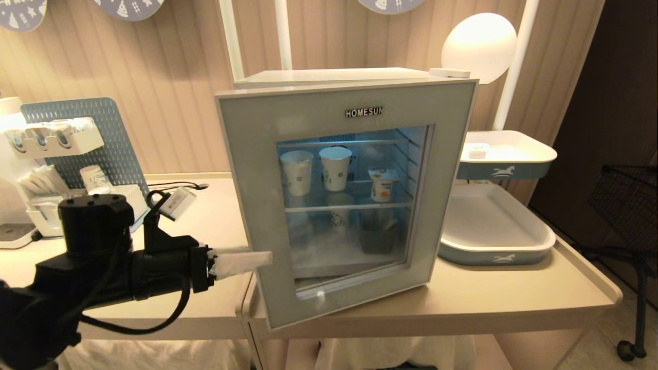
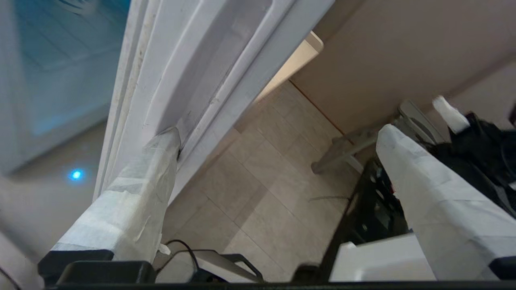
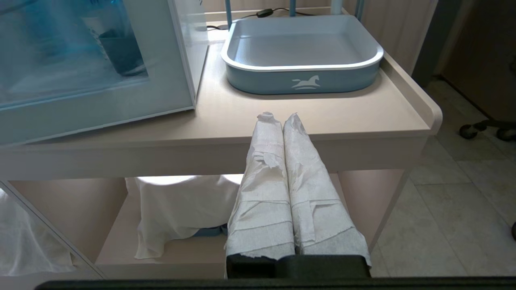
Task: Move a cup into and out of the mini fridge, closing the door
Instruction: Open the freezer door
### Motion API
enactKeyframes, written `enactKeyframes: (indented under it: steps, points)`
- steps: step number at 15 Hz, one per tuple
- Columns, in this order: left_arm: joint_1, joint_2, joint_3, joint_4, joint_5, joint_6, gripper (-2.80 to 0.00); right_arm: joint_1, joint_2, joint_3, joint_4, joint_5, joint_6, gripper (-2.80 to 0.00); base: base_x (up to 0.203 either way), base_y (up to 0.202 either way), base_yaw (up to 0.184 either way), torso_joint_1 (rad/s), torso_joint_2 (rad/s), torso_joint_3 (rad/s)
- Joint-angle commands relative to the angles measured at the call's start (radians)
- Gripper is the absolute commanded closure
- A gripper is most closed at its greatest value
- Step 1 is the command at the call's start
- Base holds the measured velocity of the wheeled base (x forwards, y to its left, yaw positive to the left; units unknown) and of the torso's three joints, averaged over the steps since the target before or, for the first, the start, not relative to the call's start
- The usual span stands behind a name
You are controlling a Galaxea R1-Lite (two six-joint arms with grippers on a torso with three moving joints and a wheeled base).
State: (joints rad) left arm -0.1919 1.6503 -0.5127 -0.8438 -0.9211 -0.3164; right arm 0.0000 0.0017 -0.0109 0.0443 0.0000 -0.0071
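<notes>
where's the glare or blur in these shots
Head view: blue light glows inside the white boxy mini fridge, and its grey-blue glass door looks hazy low down. Left wrist view: the door's white inner frame is soft and close. Right wrist view: sharp, evenly lit.

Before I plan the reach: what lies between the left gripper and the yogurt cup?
The door: the head view shows its glass in front of the cup, with the open left gripper at its edge.
</notes>
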Motion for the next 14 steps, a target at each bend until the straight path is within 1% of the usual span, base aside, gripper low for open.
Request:
enactKeyframes:
  steps: [1, 5, 7, 8, 10, 13, 14]
  points:
    - [0.003, -0.100, 0.061, -0.006, 0.002, 0.002, -2.80, 0.000, 0.001, 0.000, 0.000, 0.000, -0.001, 0.00, 0.000, 0.000, 0.000, 0.000, 0.00, 0.000]
    - [-0.012, -0.293, 0.175, 0.007, -0.034, 0.003, -2.80, 0.000, 0.001, 0.000, 0.000, 0.000, -0.001, 0.00, 0.000, 0.000, 0.000, 0.000, 0.00, 0.000]
    - [-0.025, -0.413, 0.221, 0.050, -0.040, 0.003, -2.80, 0.000, 0.001, 0.000, 0.000, 0.000, -0.001, 0.00, 0.000, 0.000, 0.000, 0.000, 0.00, 0.000]
    - [-0.028, -0.477, 0.231, 0.103, -0.040, 0.003, -2.80, 0.000, 0.001, 0.000, 0.000, 0.000, -0.001, 0.00, 0.000, 0.000, 0.000, 0.000, 0.00, 0.000]
    - [-0.027, -0.555, 0.234, 0.269, -0.022, 0.006, -2.80, 0.000, 0.001, 0.000, 0.000, 0.000, -0.001, 0.00, 0.000, 0.000, 0.000, 0.000, 0.00, 0.000]
    - [-0.012, -0.527, 0.236, 0.293, 0.054, 0.018, -2.80, 0.000, 0.001, 0.000, 0.000, 0.000, -0.001, 0.00, 0.000, 0.000, 0.000, 0.000, 0.00, 0.000]
    - [-0.010, -0.507, 0.233, 0.293, 0.072, 0.022, -0.73, 0.000, 0.001, 0.000, 0.000, 0.000, -0.001, 0.00, 0.000, 0.000, 0.000, 0.000, 0.00, 0.000]
